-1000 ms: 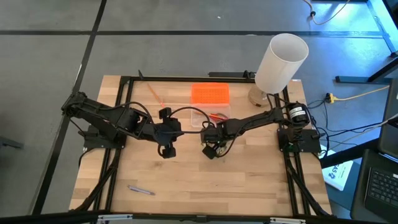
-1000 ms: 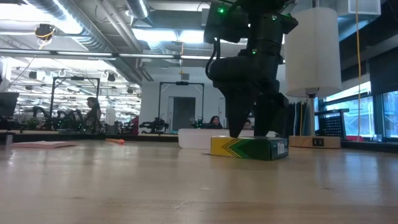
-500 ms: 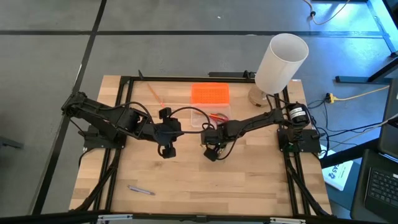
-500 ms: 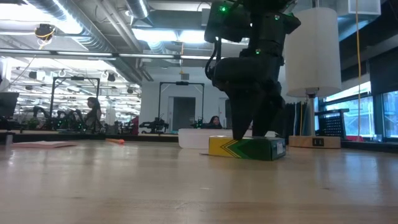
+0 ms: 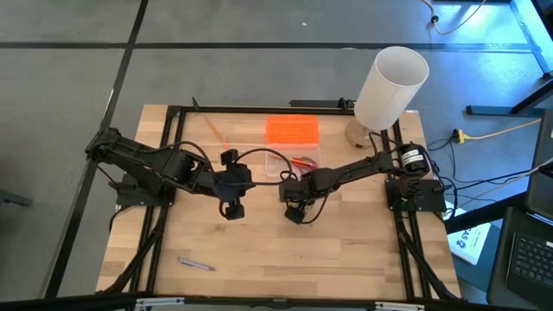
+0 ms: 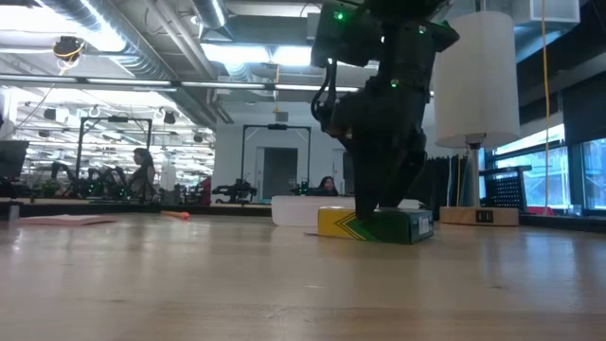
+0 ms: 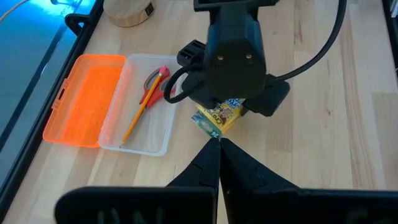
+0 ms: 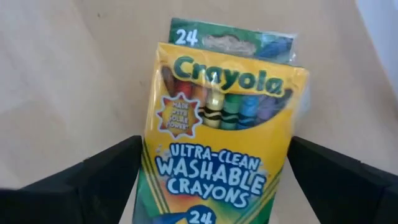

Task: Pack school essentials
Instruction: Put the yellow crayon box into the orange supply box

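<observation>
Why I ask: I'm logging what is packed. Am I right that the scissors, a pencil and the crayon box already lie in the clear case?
Not quite. The crayon box lies on the table outside the clear case, under the right gripper, as the left wrist view shows. The scissors and a pencil are inside.

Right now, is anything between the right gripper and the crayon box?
Nothing visible. The right gripper is down over the crayon box, one finger on each side, with only bare table around it.
</observation>
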Robot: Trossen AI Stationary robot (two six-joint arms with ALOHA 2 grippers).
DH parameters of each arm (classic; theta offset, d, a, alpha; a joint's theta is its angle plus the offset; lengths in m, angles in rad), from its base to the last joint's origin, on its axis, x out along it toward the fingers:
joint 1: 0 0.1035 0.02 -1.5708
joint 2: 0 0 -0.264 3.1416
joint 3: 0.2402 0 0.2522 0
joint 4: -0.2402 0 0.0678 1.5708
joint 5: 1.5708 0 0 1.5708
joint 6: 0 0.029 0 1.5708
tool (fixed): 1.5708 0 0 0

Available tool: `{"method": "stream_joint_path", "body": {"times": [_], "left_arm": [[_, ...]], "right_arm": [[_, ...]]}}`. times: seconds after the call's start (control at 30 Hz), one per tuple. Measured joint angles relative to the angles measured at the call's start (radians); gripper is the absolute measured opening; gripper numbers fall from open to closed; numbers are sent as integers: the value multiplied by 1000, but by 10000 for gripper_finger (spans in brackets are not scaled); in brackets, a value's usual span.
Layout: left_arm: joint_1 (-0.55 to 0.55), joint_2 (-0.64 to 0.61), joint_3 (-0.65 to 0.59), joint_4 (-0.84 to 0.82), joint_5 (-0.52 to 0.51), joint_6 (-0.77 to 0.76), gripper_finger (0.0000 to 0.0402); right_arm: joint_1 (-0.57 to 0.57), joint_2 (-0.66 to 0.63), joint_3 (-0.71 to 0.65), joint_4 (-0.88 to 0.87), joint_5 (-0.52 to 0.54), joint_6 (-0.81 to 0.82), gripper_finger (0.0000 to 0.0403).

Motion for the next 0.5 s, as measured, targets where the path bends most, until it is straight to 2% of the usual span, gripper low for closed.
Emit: {"method": "stream_joint_path", "body": {"times": [0.07, 0.5], "left_arm": [[0, 0, 0, 0, 0, 0, 0], [0, 0, 0, 0, 0, 0, 0]], "right_arm": [[7, 3, 0, -2, 26, 0, 399], [18, 8, 0, 5, 33, -18, 399]]}}
